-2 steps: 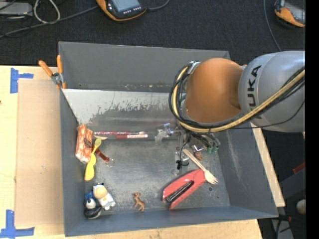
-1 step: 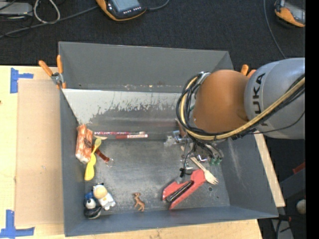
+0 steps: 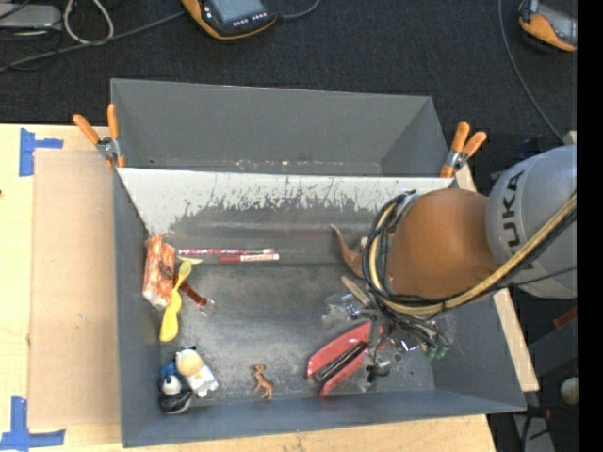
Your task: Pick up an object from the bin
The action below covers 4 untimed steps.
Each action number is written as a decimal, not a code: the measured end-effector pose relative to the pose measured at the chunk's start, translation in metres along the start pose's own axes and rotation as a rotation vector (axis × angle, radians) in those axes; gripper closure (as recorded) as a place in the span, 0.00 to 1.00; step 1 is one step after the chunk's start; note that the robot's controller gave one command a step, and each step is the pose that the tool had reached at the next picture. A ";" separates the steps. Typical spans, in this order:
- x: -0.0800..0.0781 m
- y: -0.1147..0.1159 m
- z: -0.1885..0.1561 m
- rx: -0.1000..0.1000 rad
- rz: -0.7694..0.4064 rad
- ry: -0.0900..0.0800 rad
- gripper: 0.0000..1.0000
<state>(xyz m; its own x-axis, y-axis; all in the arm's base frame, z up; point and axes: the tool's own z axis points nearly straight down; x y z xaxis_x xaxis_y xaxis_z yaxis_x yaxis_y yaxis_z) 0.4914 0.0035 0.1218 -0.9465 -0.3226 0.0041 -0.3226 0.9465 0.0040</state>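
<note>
1. Claw (image 3: 384, 347) hangs low under its cables at the front right of the bin (image 3: 283, 414); whether it is wide or narrow I cannot tell.
2. Red tool (image 3: 337, 354): long, red with black edging, lying slantwise right beside the claw's left.
3. Well apart, far left: yellow toy (image 3: 172, 301).

Robotics lab. Indicators: industrial robot arm (image 3: 542, 224) at frame right; grey metal bin (image 3: 283, 130) at centre; handheld control pendant (image 3: 229, 8) and loose cables (image 3: 85, 12) on dark carpet (image 3: 377, 45) along the top.
</note>
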 end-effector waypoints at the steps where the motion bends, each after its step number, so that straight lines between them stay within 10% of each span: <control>1: 0.006 -0.012 0.015 0.000 -0.008 -0.001 0.00; 2: -0.016 -0.045 0.031 -0.002 -0.059 0.002 1.00; 4: -0.024 -0.053 -0.020 -0.005 -0.187 0.005 1.00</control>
<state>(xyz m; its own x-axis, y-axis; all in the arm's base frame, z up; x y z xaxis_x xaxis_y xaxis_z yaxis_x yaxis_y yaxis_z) 0.5315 -0.0385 0.1412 -0.8699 -0.4932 0.0081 -0.4932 0.8699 0.0102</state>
